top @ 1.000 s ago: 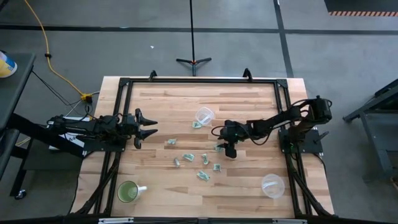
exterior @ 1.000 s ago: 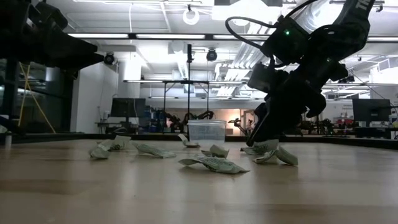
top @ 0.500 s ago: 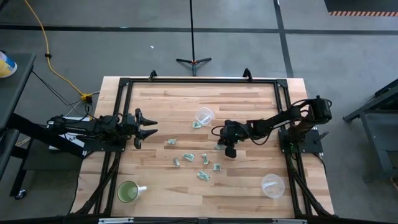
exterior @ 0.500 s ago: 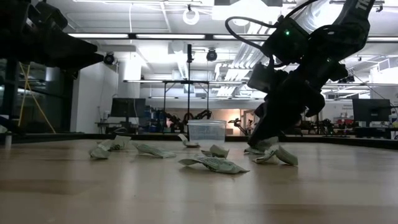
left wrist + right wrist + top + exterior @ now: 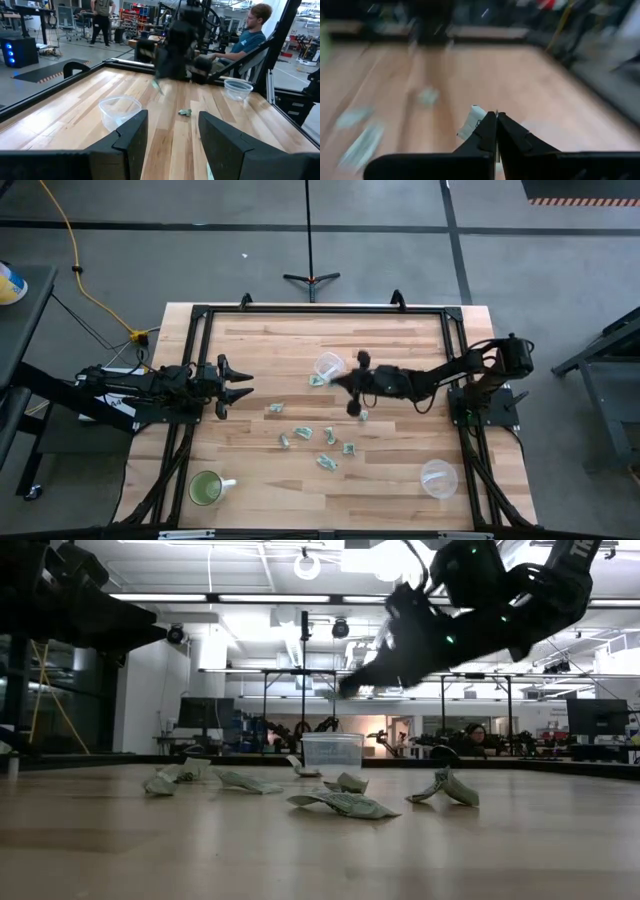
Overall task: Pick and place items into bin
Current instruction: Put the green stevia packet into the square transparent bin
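Observation:
Several small pale green-and-white scraps [image 5: 303,432] lie crumpled on the wooden table's middle; they also show in the low view [image 5: 340,803]. My right gripper [image 5: 345,385] hangs above the table beside a clear bin [image 5: 328,365], shut on one scrap [image 5: 471,121]. This scrap shows blurred under the gripper in the left wrist view [image 5: 157,86]. My left gripper [image 5: 238,385] waits open over the table's left side. My right gripper pinches one small scrap between its two fingertips; a pale end of the scrap [image 5: 470,125] sticks out beside the tips. The fingers slant toward the table's left and downward. The scrap is lifted clear of the table.
A second clear container [image 5: 438,477] stands near the right front corner, and a green mug [image 5: 207,488] near the left front. One scrap [image 5: 316,380] lies right next to the bin; another [image 5: 445,788] lies where the gripper was. A person sits beyond the table [image 5: 252,30].
My right gripper has shut on a scrap on the table, then risen and swung toward the table's left and far side, toward the clear bin, tipping from pointing down to nearly level. The scrap has left the table; its neighbour has stayed.

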Controlling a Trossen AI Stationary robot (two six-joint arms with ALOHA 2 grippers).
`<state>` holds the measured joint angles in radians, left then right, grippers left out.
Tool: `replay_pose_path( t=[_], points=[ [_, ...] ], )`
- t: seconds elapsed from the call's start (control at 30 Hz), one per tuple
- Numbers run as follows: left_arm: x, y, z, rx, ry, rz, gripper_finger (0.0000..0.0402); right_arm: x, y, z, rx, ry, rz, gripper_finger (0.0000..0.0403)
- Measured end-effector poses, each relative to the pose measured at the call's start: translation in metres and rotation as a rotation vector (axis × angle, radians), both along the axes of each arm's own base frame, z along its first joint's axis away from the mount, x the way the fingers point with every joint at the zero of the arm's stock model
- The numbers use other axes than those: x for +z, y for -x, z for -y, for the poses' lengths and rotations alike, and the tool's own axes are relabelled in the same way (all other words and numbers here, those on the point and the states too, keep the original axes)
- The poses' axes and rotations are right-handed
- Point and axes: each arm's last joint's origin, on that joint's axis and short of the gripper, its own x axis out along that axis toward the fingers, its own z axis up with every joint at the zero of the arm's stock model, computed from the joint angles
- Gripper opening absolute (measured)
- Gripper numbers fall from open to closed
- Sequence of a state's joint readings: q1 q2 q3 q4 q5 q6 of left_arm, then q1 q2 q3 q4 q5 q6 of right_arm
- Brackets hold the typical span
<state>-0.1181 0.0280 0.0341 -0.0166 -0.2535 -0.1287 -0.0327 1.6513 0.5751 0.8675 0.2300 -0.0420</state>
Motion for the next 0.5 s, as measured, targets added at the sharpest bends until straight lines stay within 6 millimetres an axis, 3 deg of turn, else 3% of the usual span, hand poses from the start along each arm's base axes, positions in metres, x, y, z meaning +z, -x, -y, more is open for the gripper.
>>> replay_pose_path(
  t=[0.13,0.5],
  points=[
    [0.000,0.000,0.000,0.001,0.000,-0.001,0.0211,0.007,-0.006,0.016,-0.022,0.000,0.015,0.0003],
    [0.000,0.000,0.000,0.001,0.000,0.000,0.0211,-0.010,-0.038,0.051,-0.132,-0.042,-0.206,0.0003]
  ],
)
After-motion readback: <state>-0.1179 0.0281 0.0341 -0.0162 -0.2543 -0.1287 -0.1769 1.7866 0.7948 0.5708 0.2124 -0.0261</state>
